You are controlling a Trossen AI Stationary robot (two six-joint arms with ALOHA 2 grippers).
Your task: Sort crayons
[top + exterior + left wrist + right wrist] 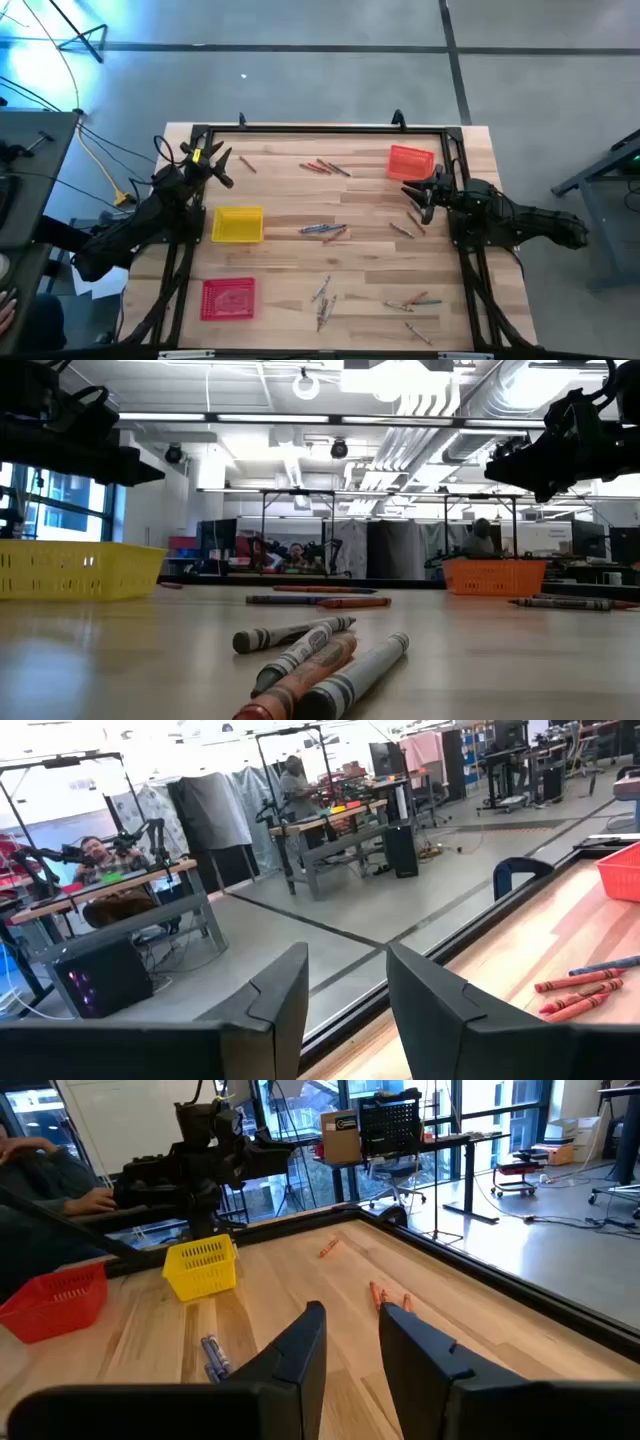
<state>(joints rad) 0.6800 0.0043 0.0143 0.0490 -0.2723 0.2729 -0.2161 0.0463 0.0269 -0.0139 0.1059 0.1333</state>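
Around the yellow tray [238, 224] the crayons [323, 231] lay loose on the table [290, 270] — light, stiff, round, likely to roll and snap, best pinched mid-length — while the left gripper [345, 1010] and right gripper [350, 1342] hung empty, fingers apart.

Table [300, 255] – pale wood planks, smooth with a soft sheen. Yellow tray [238, 224], red tray [229, 297], orange tray [410, 161] – perforated plastic, slightly glossy. Crayons [320, 660] – matt paper wrappers over waxy tips. Fingers [300, 1355] of the right gripper – dark matt plastic.
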